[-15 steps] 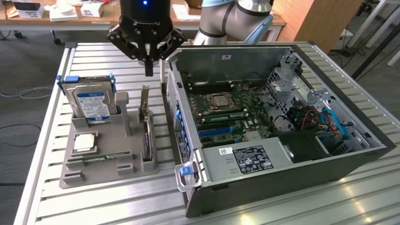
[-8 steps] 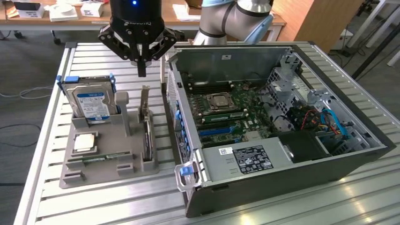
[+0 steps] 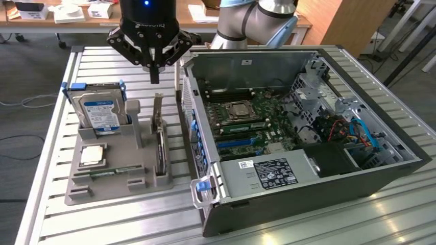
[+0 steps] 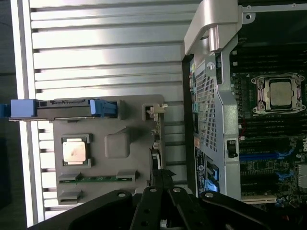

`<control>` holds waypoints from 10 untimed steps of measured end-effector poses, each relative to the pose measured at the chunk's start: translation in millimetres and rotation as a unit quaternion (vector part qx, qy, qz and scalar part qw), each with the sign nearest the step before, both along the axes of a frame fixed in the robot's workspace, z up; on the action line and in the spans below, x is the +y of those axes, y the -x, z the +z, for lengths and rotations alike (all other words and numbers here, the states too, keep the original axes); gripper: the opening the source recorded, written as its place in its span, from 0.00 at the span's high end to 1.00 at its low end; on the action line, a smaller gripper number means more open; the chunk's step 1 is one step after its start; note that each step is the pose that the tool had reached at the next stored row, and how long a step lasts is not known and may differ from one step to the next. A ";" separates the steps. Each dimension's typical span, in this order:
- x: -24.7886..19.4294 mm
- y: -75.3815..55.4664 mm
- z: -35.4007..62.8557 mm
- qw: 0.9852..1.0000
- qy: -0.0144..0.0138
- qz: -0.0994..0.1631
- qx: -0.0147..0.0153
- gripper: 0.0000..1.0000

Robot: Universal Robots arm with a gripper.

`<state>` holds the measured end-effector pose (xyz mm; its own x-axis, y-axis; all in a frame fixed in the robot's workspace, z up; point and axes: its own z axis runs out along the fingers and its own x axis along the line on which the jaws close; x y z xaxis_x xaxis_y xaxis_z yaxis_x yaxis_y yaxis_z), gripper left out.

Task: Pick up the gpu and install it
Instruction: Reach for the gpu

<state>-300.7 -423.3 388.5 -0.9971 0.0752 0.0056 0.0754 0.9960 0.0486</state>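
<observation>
The gpu (image 3: 160, 148) stands on edge in a slot of the grey holder (image 3: 140, 133), its silvery bracket (image 3: 158, 108) pointing up. My gripper (image 3: 155, 76) hangs above the far end of the card, fingers pointing down and shut on nothing, clear of the bracket. In the wrist view the gpu (image 4: 156, 143) is a thin dark strip seen edge-on, just ahead of my gripper (image 4: 162, 178). The open computer case (image 3: 381, 178) lies beside the holder on the exterior view's right, its motherboard (image 3: 248, 127) exposed.
The holder also carries a silver hard drive (image 3: 101, 113) with blue clips, a processor chip (image 3: 92, 154) and a green memory stick (image 3: 109, 173). The case's side wall (image 3: 187, 109) rises right next to the gpu. Everything rests on a slatted metal table (image 3: 102, 219).
</observation>
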 end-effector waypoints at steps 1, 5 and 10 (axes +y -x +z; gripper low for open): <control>0.0 0.0 0.0 1.000 0.000 0.000 0.000 0.89; 0.0 0.0 0.0 1.000 0.000 0.000 0.000 0.83; 0.0 0.0 0.0 1.000 0.000 0.000 0.000 0.58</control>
<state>-300.7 -423.3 388.5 -0.9971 0.0752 0.0056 0.0754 0.9960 0.0486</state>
